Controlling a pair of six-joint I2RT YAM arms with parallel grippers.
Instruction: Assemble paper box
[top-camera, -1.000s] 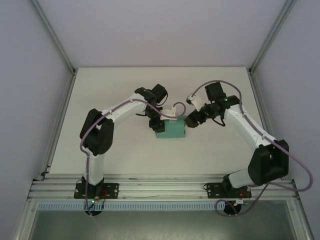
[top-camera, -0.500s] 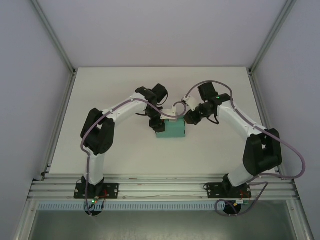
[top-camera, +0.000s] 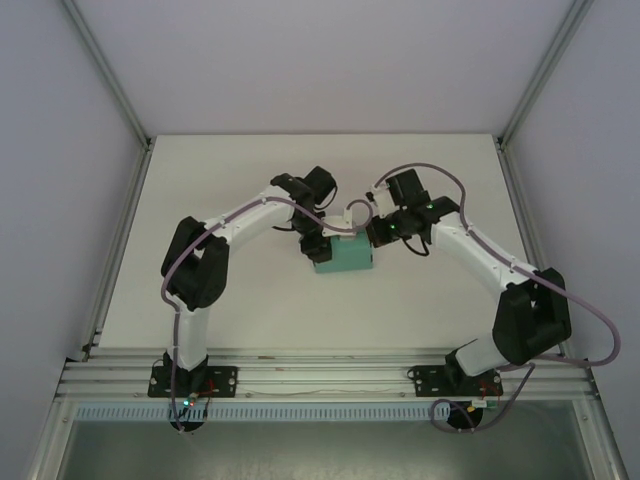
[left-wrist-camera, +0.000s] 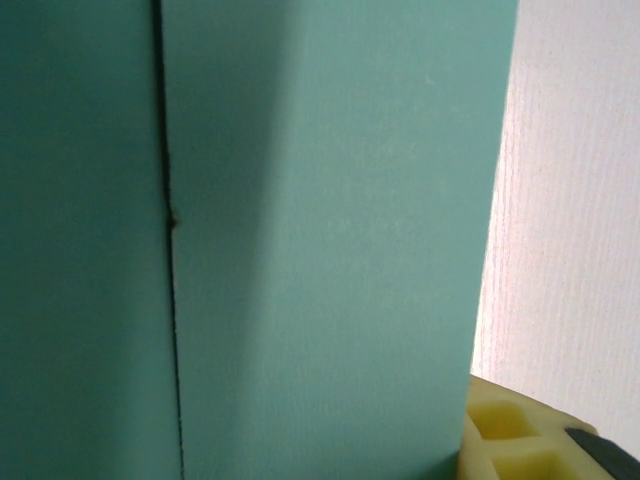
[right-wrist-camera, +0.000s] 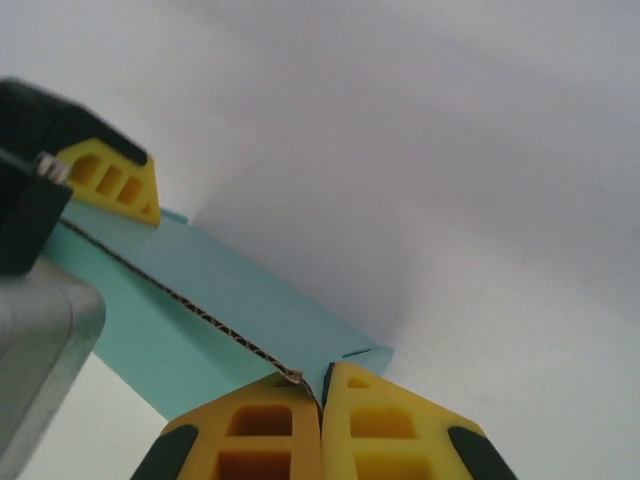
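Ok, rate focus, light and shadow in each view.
Top external: sharp, evenly lit, only soft shadows, box clear. Left wrist: box too close, soft, its left part shaded, table washed out. Right wrist: fingers and box edge fairly sharp, background a featureless haze.

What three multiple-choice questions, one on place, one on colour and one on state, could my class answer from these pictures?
1. Where is the paper box?
A. On the middle of the table, between the left pincer and the right pincer
B. At the far left corner
C. Hanging off the near edge

2. What colour is the box?
A. Red
B. Teal-green
C. White

3. How is the right pincer?
A. Wide open
B. Shut
C. Shut on a bottle

Key:
1 A: the top view shows it between both arms' tips.
2 B: each view shows teal-green card.
3 B: its yellow fingertips meet in the right wrist view.
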